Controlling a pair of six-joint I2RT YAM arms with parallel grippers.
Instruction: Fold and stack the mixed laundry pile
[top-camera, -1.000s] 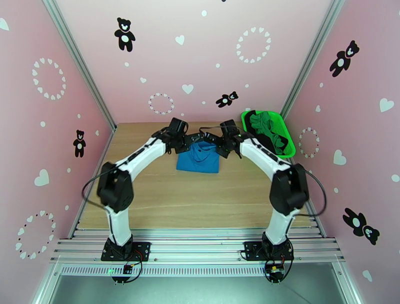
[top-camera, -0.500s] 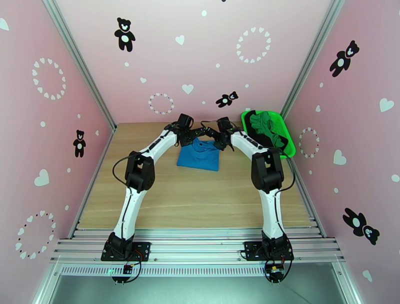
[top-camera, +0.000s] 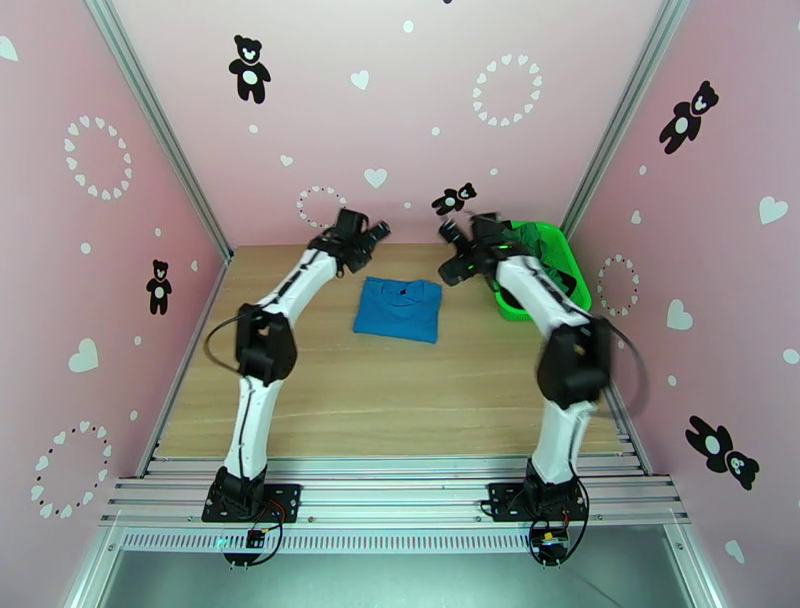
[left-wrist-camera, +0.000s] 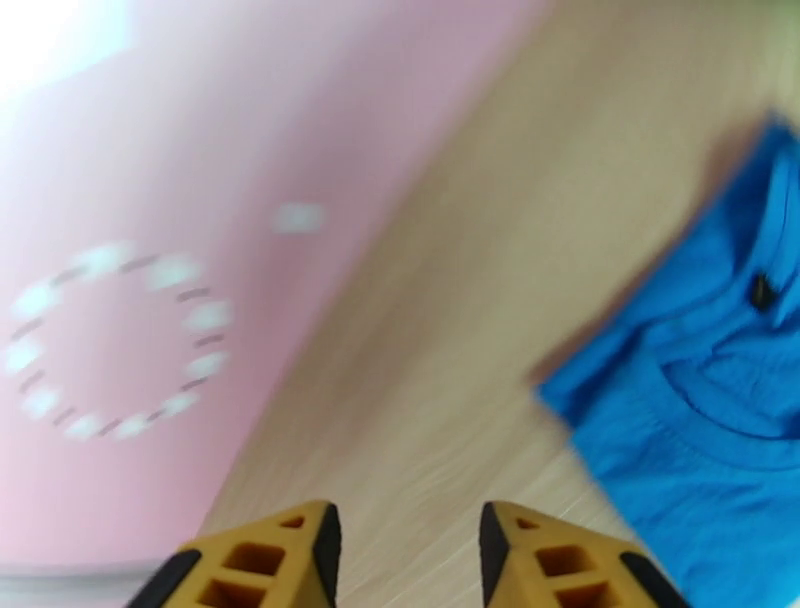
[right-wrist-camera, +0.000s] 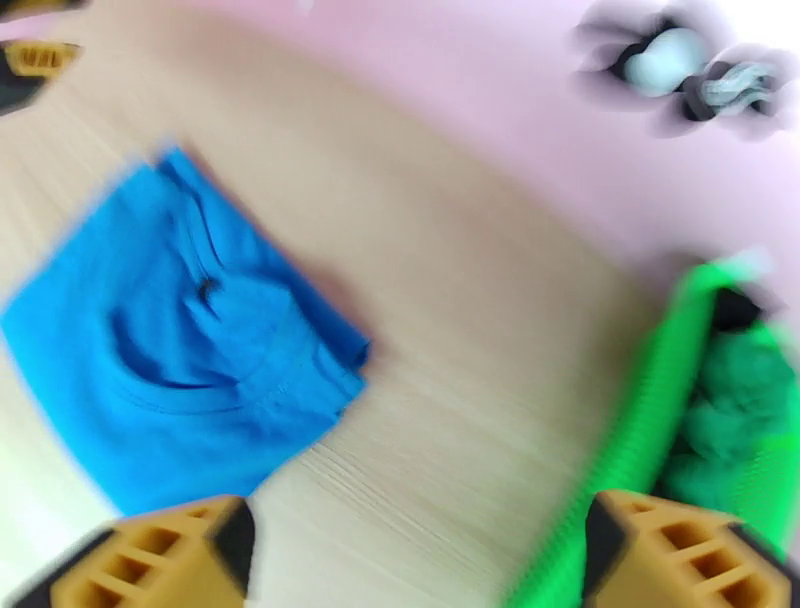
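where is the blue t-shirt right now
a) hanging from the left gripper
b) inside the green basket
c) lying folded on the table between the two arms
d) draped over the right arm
c: the blue T-shirt lies folded flat on the wooden table, apart from the green basket, and the left gripper and right gripper are both open with nothing in them.

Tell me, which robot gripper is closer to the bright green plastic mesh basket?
The right. The right gripper hovers just beside the green mesh basket; the left gripper is farther away, on the other side of the folded blue T-shirt.
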